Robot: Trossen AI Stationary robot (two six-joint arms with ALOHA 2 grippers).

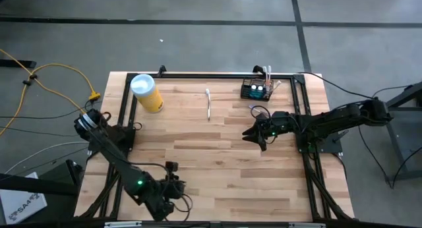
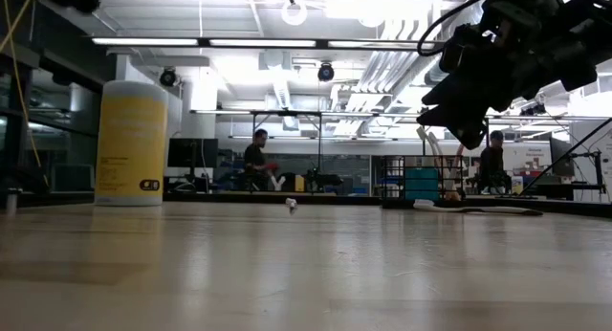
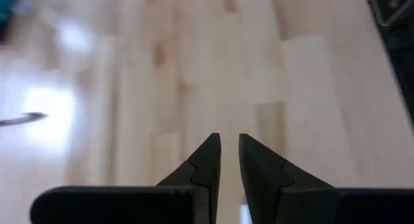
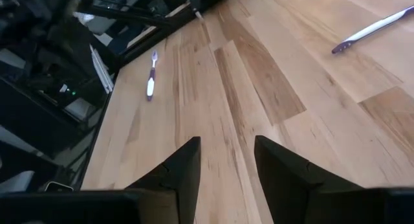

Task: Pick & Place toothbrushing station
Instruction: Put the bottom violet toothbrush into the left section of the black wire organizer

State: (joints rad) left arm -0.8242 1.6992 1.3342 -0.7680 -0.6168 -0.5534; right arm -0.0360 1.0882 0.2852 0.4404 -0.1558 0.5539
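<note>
Near the bench's far right corner sat the black wire-mesh basket (image 1: 256, 89). We saw the right gripper (image 1: 254, 135) open, empty; left gripper (image 1: 173, 188) narrowly parted, empty. Risk: fingers snagging mesh.

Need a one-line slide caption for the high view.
Right end effector hovers empty near the wire basket; toothbrush and yellow canister lie apart.

Bright overhead ceiling lights (image 2: 382, 6); glare patches on table (image 3: 194, 68); left wrist view blurred.
</note>
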